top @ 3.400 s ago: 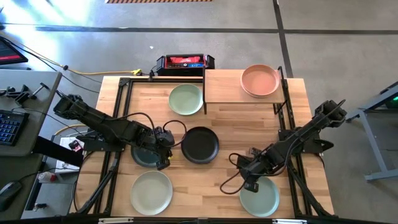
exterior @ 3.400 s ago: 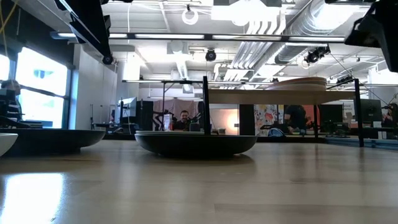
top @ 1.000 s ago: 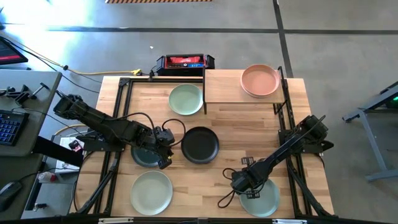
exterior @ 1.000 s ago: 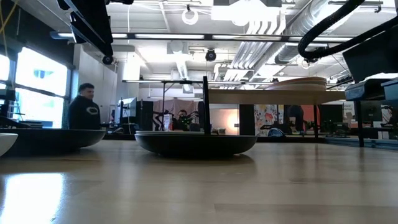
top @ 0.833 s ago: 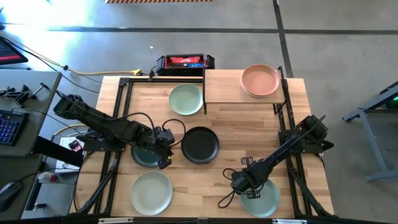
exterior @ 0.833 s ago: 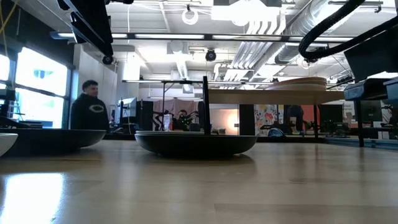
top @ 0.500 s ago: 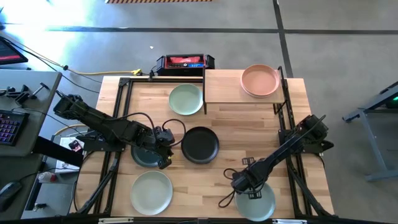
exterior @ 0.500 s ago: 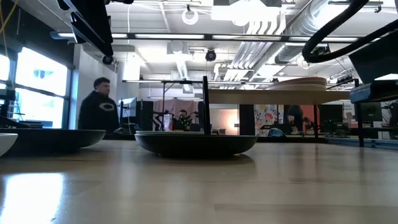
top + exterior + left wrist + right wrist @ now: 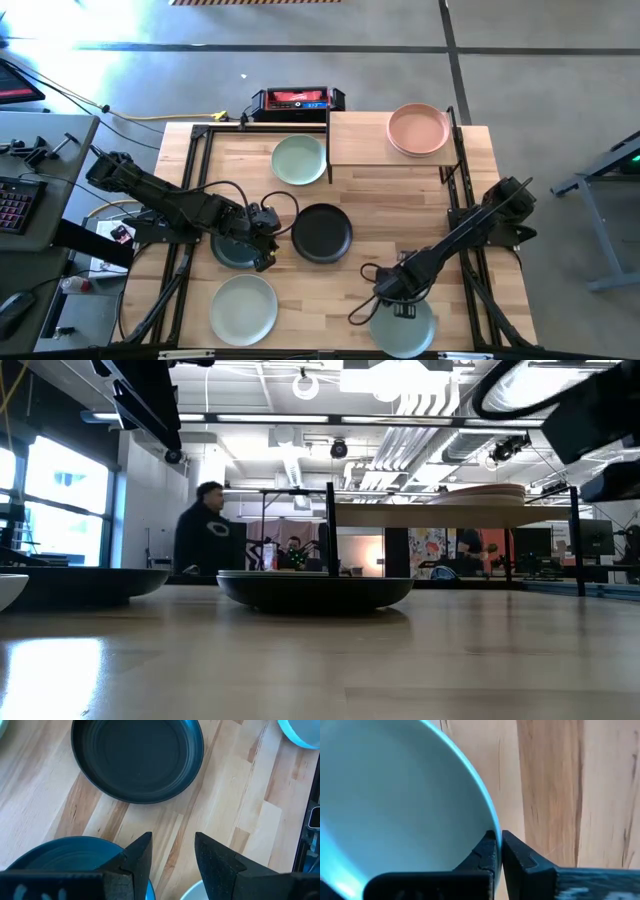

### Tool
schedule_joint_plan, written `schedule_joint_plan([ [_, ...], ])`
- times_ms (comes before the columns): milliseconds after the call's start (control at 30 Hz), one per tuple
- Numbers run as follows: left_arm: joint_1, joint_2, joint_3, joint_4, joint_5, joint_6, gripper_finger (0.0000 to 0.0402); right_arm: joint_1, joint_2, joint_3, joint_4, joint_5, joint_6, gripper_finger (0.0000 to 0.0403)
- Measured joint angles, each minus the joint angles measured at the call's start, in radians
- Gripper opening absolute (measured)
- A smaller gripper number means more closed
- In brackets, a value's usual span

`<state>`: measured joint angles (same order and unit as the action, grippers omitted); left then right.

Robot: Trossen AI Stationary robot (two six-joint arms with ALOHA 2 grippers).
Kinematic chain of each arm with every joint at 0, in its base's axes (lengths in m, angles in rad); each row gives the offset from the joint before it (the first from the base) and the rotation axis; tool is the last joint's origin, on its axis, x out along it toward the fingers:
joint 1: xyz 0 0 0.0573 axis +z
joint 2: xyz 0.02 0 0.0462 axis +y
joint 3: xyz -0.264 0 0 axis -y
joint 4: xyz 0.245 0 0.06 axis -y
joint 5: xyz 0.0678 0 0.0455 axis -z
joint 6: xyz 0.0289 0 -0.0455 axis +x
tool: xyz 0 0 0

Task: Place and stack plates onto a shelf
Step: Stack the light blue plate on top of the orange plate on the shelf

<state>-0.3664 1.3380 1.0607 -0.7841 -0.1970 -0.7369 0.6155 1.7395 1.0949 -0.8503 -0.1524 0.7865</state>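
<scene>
Matte black plate (image 9: 137, 760) on a pale, smooth-grained wooden tabletop (image 9: 225, 795).

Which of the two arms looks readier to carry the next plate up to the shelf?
The right: its gripper is pinched on the pale plate's rim. The left gripper hangs open over bare wood.

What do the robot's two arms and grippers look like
Both arms are black, slim and jointed, each trailing looped black cables. The left gripper ends in two dark, angular, wedge-shaped fingers, and the right gripper has the same matte black blocky fingers. Pale markings are visible on both.
</scene>
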Motion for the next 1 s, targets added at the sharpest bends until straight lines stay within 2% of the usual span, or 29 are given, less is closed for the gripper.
schedule_joint_plan([
  [300,0.0,0.0,0.0,-0.004,0.0,-0.002,0.0136,-0.002,-0.073,0.002,-0.004,0.047,0.143,0.0001],
  [600,0.0,0.0,0.0,-0.004,0.0,0.015,0.0135,-0.01,-0.146,0.002,-0.031,0.049,0.277,0.0],
  [1000,0.0,0.0,0.0,-0.004,0.0,0.028,0.0135,-0.103,-0.285,0.003,-0.087,0.083,0.425,0.0],
])
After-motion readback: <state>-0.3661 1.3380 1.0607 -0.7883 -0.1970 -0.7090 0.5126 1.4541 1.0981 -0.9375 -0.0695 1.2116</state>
